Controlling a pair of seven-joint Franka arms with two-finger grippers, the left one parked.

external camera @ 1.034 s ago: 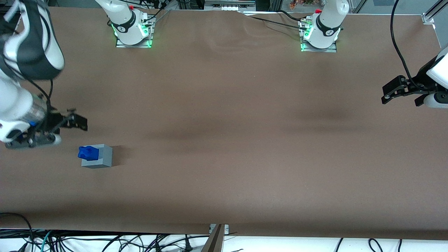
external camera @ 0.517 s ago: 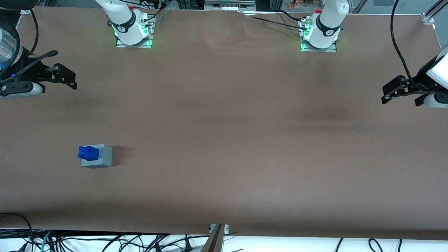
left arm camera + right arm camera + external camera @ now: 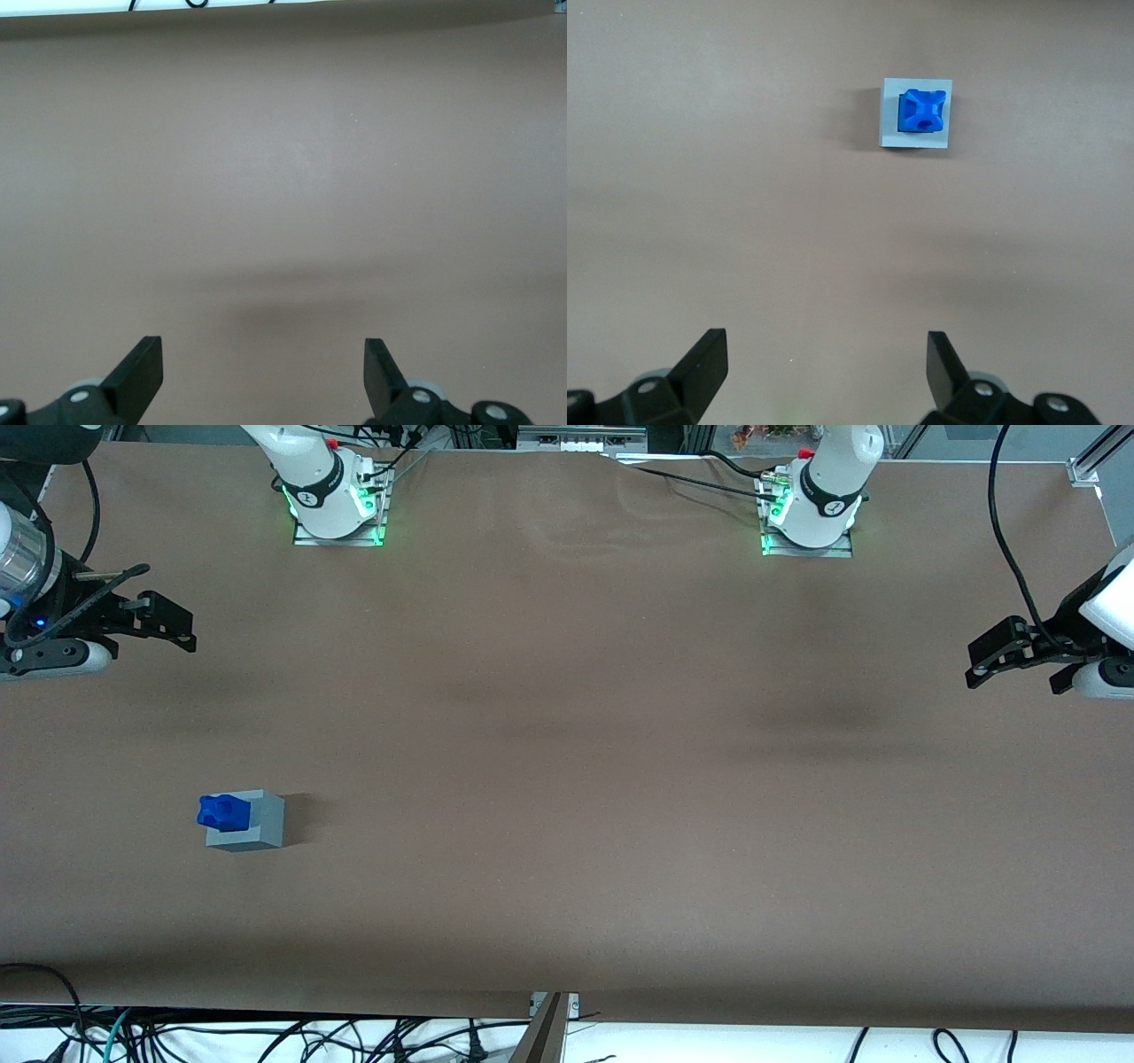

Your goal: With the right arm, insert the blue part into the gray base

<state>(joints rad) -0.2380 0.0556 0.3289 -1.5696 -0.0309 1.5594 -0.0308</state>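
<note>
The blue part (image 3: pixel 222 812) sits in the top of the gray base (image 3: pixel 252 824), at the side toward the working arm's end of the table. Both also show in the right wrist view, the blue part (image 3: pixel 922 110) seated in the gray base (image 3: pixel 889 115). My right gripper (image 3: pixel 168 627) hangs high above the table at the working arm's end, farther from the front camera than the base. Its fingers (image 3: pixel 709 359) are wide open and empty, well apart from the blue part.
Two white arm bases (image 3: pixel 332 491) (image 3: pixel 811 505) with green lights stand at the table's edge farthest from the front camera. Cables (image 3: pixel 266 1036) hang below the near edge. The brown table cover (image 3: pixel 567 779) stretches toward the parked arm's end.
From one second ago, my right gripper has lifted up and away from the base, farther from the front camera. In the last half second it barely shifted. The blue part stays in the base.
</note>
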